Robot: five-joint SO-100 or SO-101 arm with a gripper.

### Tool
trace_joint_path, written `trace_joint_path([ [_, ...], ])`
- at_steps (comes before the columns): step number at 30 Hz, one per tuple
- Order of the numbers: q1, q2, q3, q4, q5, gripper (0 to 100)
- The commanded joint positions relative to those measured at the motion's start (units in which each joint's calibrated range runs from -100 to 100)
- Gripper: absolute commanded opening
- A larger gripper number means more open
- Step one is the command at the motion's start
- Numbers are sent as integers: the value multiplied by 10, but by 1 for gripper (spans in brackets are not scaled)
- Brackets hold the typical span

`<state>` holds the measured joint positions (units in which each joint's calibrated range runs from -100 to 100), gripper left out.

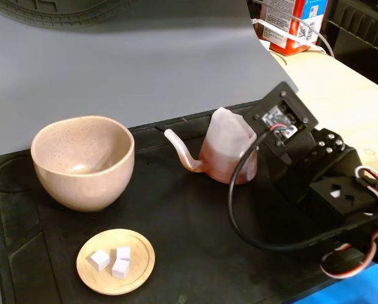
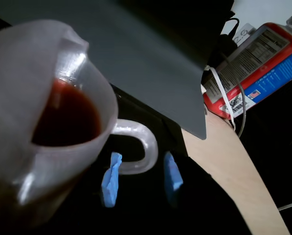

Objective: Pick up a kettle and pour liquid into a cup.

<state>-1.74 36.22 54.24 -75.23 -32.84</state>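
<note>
Red-blue carton [image 2: 263, 63]: nutrition-facts panel, barcode, small flag mark; wording too small to read.

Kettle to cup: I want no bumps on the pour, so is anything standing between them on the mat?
Nothing visible does. In the fixed view the kettle points its spout across bare black mat at the cup. The wooden dish with white cubes lies nearer the camera, off that line.

Upright kettle [image 1: 228, 154] (liquid [image 2: 67, 115] inside) right of empty cup [image 1: 83, 161]
</note>
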Motion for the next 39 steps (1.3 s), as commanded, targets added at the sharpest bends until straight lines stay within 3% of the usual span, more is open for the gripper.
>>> trace_joint_path([
  [1,3,0,-29,-7,2,13],
  [39,19,38,-120,29,2,12],
])
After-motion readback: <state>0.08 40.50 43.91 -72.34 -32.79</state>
